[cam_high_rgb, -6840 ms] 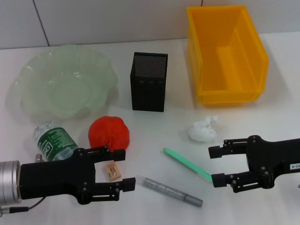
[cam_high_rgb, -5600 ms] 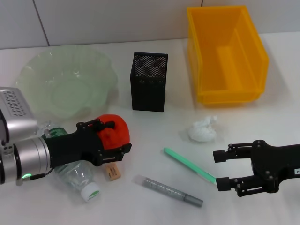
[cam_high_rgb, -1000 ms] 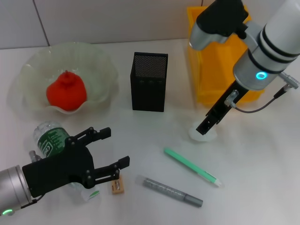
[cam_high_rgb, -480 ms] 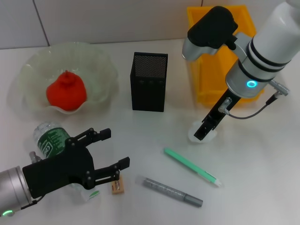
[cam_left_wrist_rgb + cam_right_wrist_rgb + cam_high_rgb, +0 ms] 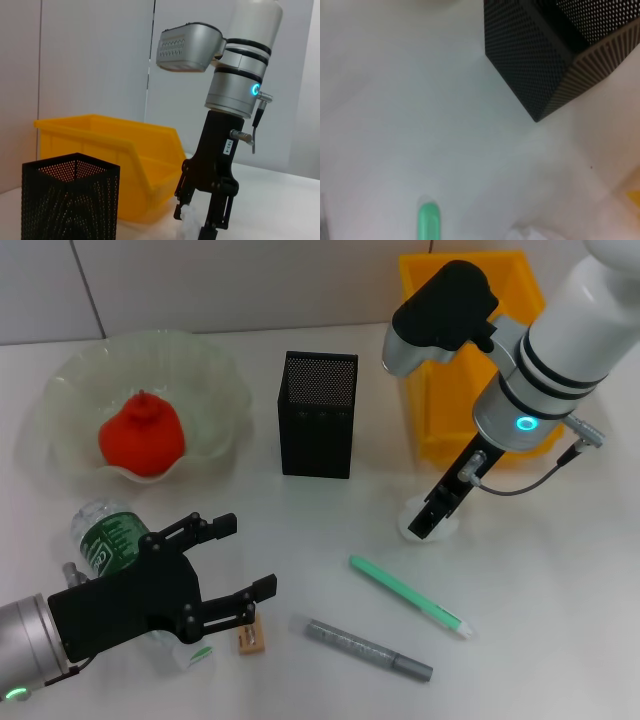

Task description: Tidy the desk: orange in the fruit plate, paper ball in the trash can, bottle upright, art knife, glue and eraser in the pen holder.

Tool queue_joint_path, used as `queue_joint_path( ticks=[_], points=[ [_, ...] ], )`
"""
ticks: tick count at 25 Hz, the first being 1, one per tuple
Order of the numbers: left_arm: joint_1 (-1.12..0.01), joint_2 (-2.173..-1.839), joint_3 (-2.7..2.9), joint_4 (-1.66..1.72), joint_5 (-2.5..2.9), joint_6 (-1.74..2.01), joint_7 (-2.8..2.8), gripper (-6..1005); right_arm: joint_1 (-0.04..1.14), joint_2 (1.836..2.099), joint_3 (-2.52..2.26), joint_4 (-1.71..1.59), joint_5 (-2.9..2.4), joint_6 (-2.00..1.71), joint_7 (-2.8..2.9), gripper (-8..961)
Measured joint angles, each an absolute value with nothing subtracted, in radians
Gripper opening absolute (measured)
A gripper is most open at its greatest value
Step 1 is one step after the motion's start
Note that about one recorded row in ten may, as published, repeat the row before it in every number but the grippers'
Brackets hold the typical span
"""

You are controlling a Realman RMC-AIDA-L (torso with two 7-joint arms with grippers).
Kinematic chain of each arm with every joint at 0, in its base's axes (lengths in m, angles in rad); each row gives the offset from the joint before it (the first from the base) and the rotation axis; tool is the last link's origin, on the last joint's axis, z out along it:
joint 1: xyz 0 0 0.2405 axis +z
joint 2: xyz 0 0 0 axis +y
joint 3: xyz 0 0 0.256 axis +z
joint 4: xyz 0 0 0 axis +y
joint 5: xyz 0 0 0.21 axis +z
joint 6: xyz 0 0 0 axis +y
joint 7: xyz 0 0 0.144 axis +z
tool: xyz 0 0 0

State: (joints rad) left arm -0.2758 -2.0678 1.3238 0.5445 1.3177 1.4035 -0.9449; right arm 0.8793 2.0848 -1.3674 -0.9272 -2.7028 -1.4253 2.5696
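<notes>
The orange [image 5: 141, 436] lies in the pale green fruit plate [image 5: 222, 390] at the back left. My right gripper [image 5: 428, 523] reaches down in front of the yellow trash can [image 5: 470, 365], open, with a finger on either side of the white paper ball [image 5: 408, 527]; the left wrist view shows that gripper [image 5: 195, 222] straddling the paper ball [image 5: 189, 216]. My left gripper [image 5: 250, 555] hovers open at the front left. The bottle [image 5: 108, 540] lies on its side under that arm. The tan eraser [image 5: 250, 640] lies just below its fingers. The black pen holder [image 5: 318, 415] stands at centre.
A green pen-shaped stick [image 5: 405, 595] and a grey one [image 5: 365, 648] lie at front centre; which is the art knife and which the glue I cannot tell. The right wrist view shows the pen holder [image 5: 555, 50] and the green stick's tip [image 5: 428, 220].
Within the last second my right gripper has shifted slightly left and lower over the paper ball. The left arm is now still.
</notes>
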Motion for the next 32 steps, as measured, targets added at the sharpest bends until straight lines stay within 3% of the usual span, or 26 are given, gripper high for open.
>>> queue_joint_path(
  ticks=[5,19,32],
  points=[
    [-0.275,-2.068,1.324,0.544,1.318,1.403,-0.945,867,0.889,2.086,-1.4,-0.899,-2.703,-1.412,2.569,763],
    [-0.276,-2.067,1.324,0.545,1.318,1.404,-0.945,868,0.895,2.086,-1.392,-0.933,-2.702,-1.46,2.574,505],
    [-0.281,-2.066,1.324,0.545,1.318,1.404,-0.937,868,0.871,2.079,-1.196,-1.224,-2.702,-1.656,2.572,448]
  ],
)
